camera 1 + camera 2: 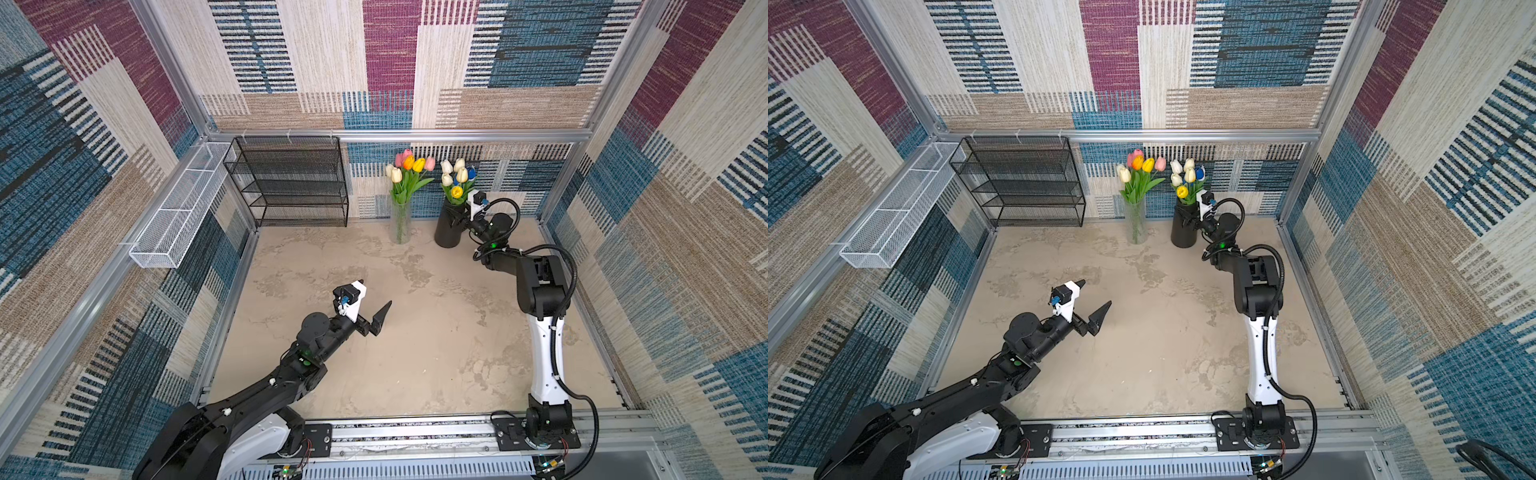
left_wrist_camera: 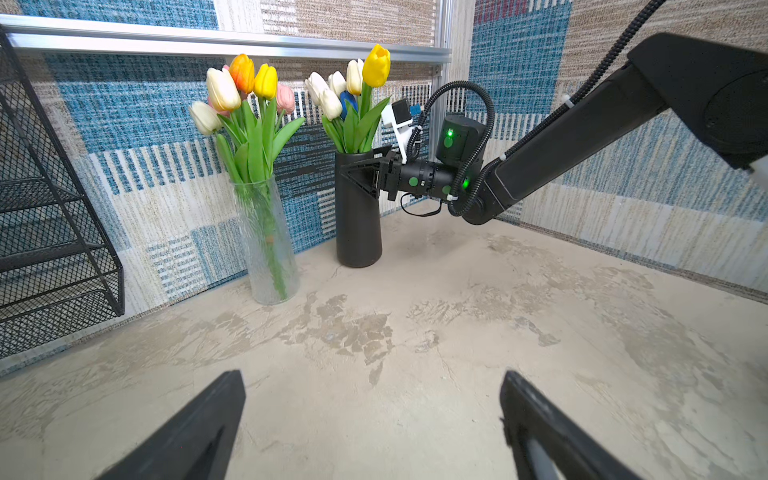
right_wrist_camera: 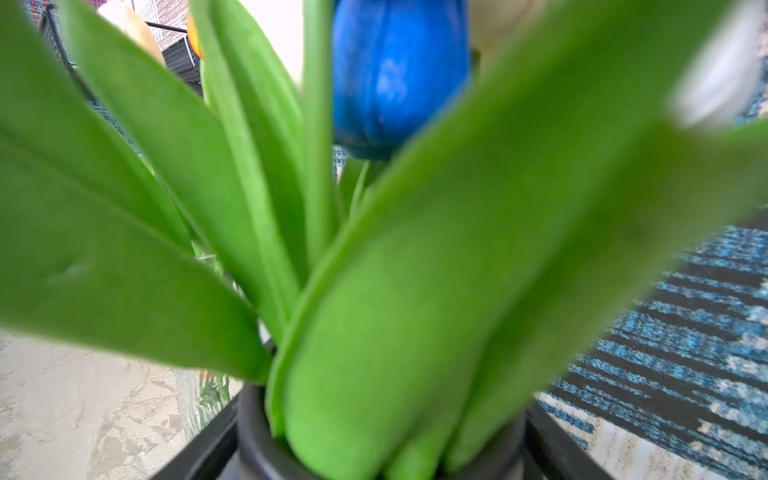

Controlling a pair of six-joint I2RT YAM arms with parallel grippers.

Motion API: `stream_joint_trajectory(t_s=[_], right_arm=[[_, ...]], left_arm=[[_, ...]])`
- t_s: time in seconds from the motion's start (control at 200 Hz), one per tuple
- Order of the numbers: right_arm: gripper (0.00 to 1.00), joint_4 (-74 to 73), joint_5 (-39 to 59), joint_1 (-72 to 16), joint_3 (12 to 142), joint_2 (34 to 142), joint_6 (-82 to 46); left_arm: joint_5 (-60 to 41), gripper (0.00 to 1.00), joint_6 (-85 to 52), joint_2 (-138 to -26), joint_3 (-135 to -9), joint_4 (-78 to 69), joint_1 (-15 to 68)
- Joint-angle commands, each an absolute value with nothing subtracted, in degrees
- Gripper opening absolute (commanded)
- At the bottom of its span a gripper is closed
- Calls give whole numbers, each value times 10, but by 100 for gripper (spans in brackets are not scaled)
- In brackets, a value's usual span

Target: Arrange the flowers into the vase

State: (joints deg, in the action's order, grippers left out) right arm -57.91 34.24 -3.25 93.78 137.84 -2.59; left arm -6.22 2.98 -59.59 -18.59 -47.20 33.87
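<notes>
Right arm (image 2: 582, 137) stretched out to black vase (image 2: 358, 232)
The right claw (image 2: 359, 176) straddles its neck, grip unclear; the left claw (image 2: 371, 376) hovers wide above the tabletop (image 2: 457, 311).

The table (image 1: 415, 345) is a mottled beige slab with darker blotches. Along its far edge three things stand upright: a black mesh rack (image 1: 291, 187) at eleven o'clock, a clear glass vase (image 1: 401, 224) at twelve, and a black vase (image 1: 446, 230) just beside it at one.
</notes>
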Motion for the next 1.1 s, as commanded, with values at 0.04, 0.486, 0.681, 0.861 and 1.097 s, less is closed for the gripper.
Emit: stream_joint_trajectory(t_s=[0.04, 0.486, 0.681, 0.861, 1.097], right_arm=[[86, -628, 333, -33, 919, 1347, -32], [100, -745, 262, -29, 648, 1181, -26], [100, -698, 101, -50, 440, 994, 5], [100, -583, -143, -103, 307, 820, 22], [100, -554, -215, -103, 168, 680, 34]], left_arm=[[-63, 99, 33, -597, -191, -488, 338], [161, 99, 38, -552, -183, -452, 325], [393, 99, 46, -580, -169, -409, 281], [422, 99, 23, -636, -154, -407, 200], [321, 99, 48, -758, -119, -601, 132]])
